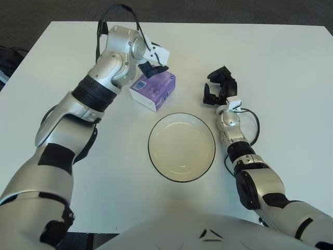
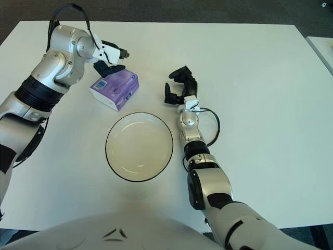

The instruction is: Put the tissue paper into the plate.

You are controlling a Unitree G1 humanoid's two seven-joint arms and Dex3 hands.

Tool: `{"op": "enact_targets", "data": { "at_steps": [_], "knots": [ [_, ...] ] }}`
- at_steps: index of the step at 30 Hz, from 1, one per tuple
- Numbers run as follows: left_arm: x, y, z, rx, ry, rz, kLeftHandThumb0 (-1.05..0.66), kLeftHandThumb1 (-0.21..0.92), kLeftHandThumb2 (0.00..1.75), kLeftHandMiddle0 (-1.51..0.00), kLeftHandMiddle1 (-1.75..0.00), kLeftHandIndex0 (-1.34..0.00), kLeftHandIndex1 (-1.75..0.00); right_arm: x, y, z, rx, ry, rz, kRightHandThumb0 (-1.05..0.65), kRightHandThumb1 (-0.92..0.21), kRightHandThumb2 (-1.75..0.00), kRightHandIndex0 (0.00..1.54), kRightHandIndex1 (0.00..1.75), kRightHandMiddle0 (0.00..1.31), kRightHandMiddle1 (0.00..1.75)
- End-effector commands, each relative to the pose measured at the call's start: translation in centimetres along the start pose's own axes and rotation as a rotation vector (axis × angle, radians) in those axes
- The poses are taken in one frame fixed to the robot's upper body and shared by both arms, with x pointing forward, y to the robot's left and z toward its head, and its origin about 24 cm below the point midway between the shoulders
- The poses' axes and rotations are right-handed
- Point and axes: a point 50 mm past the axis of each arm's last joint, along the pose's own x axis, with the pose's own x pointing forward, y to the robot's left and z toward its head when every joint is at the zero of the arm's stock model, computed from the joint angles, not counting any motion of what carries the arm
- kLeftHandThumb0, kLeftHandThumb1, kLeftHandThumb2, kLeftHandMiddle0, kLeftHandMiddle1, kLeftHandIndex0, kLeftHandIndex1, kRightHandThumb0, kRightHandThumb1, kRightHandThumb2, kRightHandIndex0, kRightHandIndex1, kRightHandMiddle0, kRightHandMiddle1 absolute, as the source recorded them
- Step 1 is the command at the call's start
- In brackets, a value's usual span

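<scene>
A white surface (image 1: 291,62) is seen carrying a round, dark-rimmed plate (image 1: 181,147) toward its near edge, empty. A purple tissue paper pack (image 1: 153,89) lies flat just beyond it, toward the far left corner. The left hand (image 1: 154,66) hovers at the pack's far edge, fingers loosely parted, nothing held. The right hand (image 1: 219,86) shows right of the pack, fingers relaxed.

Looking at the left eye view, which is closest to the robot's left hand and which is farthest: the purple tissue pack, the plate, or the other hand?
From the left hand, at the table's far left:
1. Tissue pack, just below its fingers.
2. Right hand, across to the right, beyond the pack.
3. Plate, nearer the robot, in the middle; its centre lies farthest, though its rim and the right hand are close to call.
</scene>
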Motion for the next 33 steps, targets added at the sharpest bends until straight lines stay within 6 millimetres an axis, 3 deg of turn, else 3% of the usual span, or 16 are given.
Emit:
{"op": "enact_targets", "data": {
  "at_steps": [1,7,20,33],
  "knots": [
    [-1.1,1.3,-0.6,0.015,-0.019,-0.028,-1.05,0.92,1.3,0.0,0.0,0.0,0.0,-11.0,-2.7,-11.2,-0.134,0.639,-0.041,-0.01,-0.27,-1.35,0.59,1.75,0.54,1.64],
    [-0.5,0.5,-0.9,0.015,-0.074,-0.093,-1.05,0.92,1.33,0.0,0.0,0.0,0.0,-10.9,-2.6,-11.1,-0.131,0.632,-0.038,-0.01,-0.23,-1.35,0.69,1.75,0.57,1.52],
    [-0.1,-0.5,-0.8,0.006,-0.125,-0.118,-1.05,0.92,1.33,0.0,0.0,-0.04,-0.02,-10.7,-2.9,-11.2,-0.126,0.637,-0.049,-0.01,-0.23,-1.35,0.7,1.75,0.57,1.51],
    [0.7,-1.9,-0.8,-0.243,-0.202,-0.314,-1.05,0.92,1.3,0.0,0.0,0.0,-0.02,-10.5,-3.0,-11.1,-0.133,0.63,-0.039,-0.01,-0.23,-1.35,0.7,1.75,0.58,1.5]
  ]
}}
